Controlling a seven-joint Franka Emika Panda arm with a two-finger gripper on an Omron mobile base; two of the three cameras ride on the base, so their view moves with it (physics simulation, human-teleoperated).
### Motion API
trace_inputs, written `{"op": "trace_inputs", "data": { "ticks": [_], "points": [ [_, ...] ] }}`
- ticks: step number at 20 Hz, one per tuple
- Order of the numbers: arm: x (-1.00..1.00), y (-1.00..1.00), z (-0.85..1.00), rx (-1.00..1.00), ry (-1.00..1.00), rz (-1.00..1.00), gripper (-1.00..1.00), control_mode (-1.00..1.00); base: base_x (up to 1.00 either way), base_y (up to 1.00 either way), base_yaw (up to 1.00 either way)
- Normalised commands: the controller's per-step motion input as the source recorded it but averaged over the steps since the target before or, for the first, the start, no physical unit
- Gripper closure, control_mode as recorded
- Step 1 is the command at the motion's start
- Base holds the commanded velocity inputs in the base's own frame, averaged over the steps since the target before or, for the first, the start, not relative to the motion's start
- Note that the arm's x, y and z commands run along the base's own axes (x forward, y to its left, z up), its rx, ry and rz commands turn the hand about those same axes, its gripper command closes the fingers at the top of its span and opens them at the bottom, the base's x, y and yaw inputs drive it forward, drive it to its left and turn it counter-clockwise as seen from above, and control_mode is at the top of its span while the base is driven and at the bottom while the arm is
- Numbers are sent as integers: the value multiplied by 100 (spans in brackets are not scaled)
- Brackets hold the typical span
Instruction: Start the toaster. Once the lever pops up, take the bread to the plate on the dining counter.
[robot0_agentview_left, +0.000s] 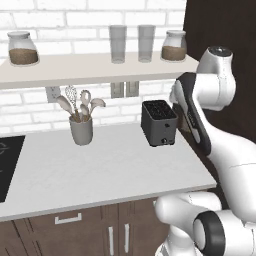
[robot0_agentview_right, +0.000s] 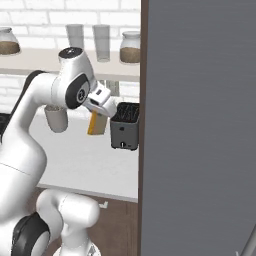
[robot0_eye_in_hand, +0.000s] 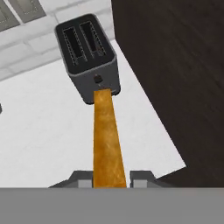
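One bread (robot0_eye_in_hand: 106, 140) slice clamped in tool (robot0_eye_in_hand: 112, 177).

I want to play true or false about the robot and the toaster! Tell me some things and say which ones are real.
1. The gripper is holding the bread. True.
2. The bread is sitting down in a slot of the toaster. False: both slots are empty, and the slice hangs in the air off to the side of the toaster, above the white worktop.
3. Two clear glasses stand on the shelf above the worktop. True.
4. The grey utensil cup is lying tipped over. False: it stands upright with spoons and a whisk in it.
5. A jar with brown stuff stands at each end of the shelf. True.
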Motion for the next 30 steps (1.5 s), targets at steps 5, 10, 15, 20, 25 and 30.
{"op": "trace_inputs", "data": {
  "ticks": [5, 10, 15, 20, 25, 30],
  "points": [
    [-89, 2, 0, 0, 7, 0, 100, -100, 0, 0, 0],
    [-72, 3, 0, 0, 2, 0, 100, -100, 0, 0, 0],
    [-23, 4, 0, 0, 0, 0, 100, 100, -38, 6, 0],
    [0, 0, 0, 0, 0, 0, 100, 100, -80, 20, 0],
    [0, 0, 0, 0, 0, 0, 100, 100, -90, 39, 0],
    [0, 0, 0, 0, 0, 0, 100, 100, -82, 55, 0]
  ]
}}
